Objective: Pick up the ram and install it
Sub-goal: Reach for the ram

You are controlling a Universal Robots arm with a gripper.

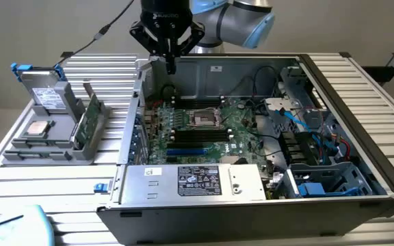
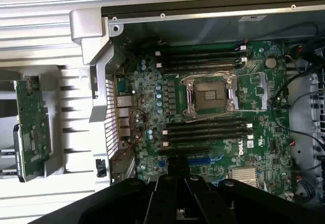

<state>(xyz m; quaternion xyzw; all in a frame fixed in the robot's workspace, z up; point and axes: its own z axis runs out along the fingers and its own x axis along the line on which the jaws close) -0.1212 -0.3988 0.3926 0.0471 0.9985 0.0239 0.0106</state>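
My gripper hangs over the back left corner of the open computer case, above the motherboard. In the wrist view its black fingers are pressed together, and I see nothing held between them. The ram is in a grey holder at the exterior view's left. Two banks of long black memory slots flank the processor socket. The bank nearer the gripper lies just ahead of the fingertips. In the exterior view the same slots run across the board's middle.
A grey holder at the exterior view's left carries a hard drive, a silver processor chip and an upright wide green card. The power supply fills the case front; cables and drive cages crowd its right.
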